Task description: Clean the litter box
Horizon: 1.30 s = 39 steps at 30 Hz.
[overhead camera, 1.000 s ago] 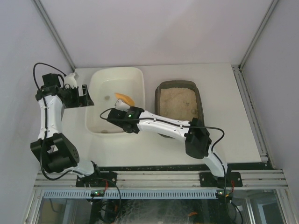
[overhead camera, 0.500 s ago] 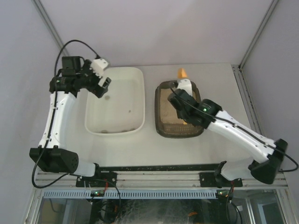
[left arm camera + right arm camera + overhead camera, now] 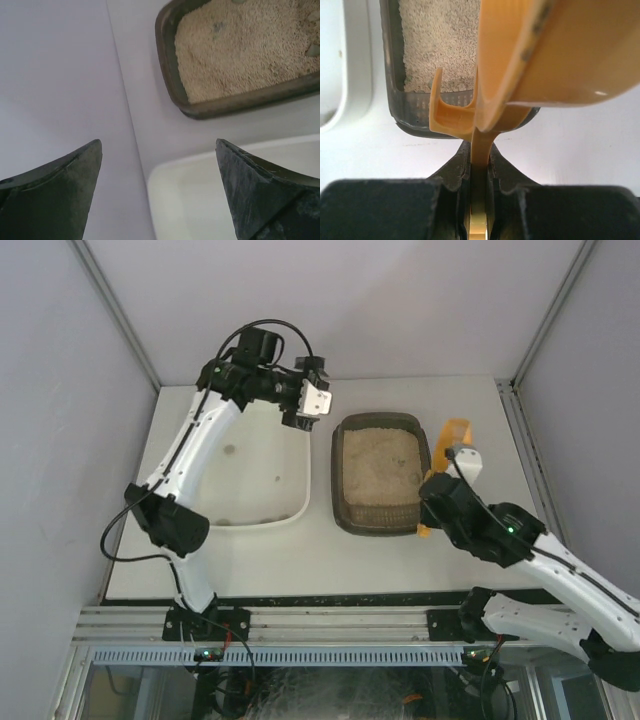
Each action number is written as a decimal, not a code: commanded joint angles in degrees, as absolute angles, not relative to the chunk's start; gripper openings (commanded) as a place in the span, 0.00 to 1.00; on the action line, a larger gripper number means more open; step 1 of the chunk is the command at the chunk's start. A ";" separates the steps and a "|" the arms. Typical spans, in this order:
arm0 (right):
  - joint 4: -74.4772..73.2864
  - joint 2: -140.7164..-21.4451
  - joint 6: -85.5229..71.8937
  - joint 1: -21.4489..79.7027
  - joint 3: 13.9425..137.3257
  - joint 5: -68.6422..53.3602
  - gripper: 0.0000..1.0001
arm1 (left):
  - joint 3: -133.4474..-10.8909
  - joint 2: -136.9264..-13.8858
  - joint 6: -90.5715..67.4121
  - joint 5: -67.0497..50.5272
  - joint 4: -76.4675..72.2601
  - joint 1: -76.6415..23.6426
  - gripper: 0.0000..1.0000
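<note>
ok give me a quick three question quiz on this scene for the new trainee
1. Fill in: the right gripper is shut on the handle of an orange ____.
2. True or false: the left gripper is shut on the rim of the litter box.
3. In the top view, where does the white tub sit relative to the litter box? A: to its left. B: to its right. C: stacked on top of it.

Key: 1 scoop. 2 false, it is open and holds nothing. 3 A.
</note>
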<state>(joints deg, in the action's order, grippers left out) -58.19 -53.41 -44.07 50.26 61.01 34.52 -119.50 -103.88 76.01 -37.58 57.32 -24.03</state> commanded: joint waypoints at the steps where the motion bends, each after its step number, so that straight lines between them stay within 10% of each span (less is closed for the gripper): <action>1: -61.18 -45.35 -51.64 49.46 59.21 36.98 0.00 | -129.53 -110.51 94.01 -46.17 64.92 -27.20 0.99; 12: -65.03 -31.23 -59.76 48.93 50.98 37.54 0.00 | -134.28 -124.78 119.86 -40.50 67.68 -36.72 0.96; 39: -63.64 -19.65 -62.47 45.35 43.85 33.31 0.00 | -143.07 -144.73 97.95 -41.11 35.84 -47.55 0.92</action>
